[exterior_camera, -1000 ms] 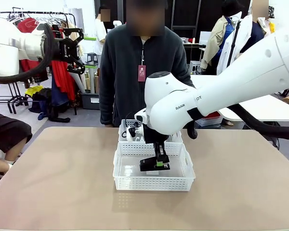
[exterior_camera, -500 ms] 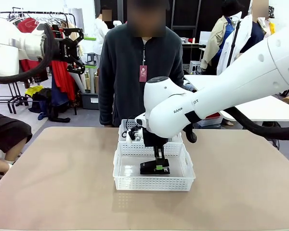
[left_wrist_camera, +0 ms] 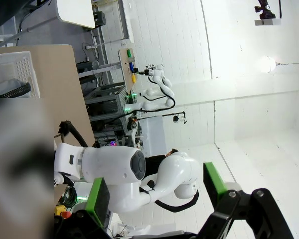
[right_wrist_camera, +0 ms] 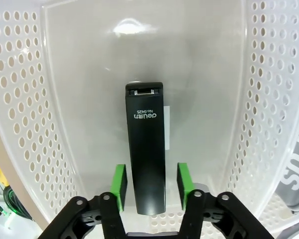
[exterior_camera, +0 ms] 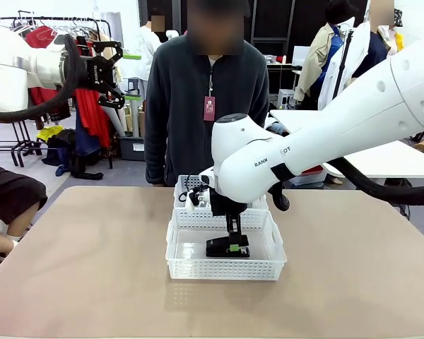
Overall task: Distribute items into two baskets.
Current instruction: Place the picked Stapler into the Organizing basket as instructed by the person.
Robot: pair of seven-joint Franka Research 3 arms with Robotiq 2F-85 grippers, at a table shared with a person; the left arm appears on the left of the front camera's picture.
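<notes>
The black stapler [right_wrist_camera: 146,149] lies flat on the floor of the near white lattice basket [exterior_camera: 222,270], partly over a white sticker [right_wrist_camera: 167,129]. My right gripper [right_wrist_camera: 151,185] reaches down into that basket [right_wrist_camera: 20,99] and straddles the stapler's [exterior_camera: 226,246] rear end. It is open, with a slim gap showing beside the right green pad [right_wrist_camera: 183,181]. The grey pouch with white lettering [right_wrist_camera: 293,167] shows through the basket's wall, in the far basket [exterior_camera: 186,185]. My left gripper [exterior_camera: 102,70] hangs raised at the left, open and empty [left_wrist_camera: 157,199].
A person in a dark fleece [exterior_camera: 198,99] stands at the table's far edge behind the baskets. The tan tabletop [exterior_camera: 78,261] spreads wide on both sides of the baskets. My right arm's white elbow [exterior_camera: 251,166] hangs over the far basket.
My right gripper has come down with the stapler, which went from tilted to flat on the basket floor. The pads now stand slightly off it. The left arm has not moved.
</notes>
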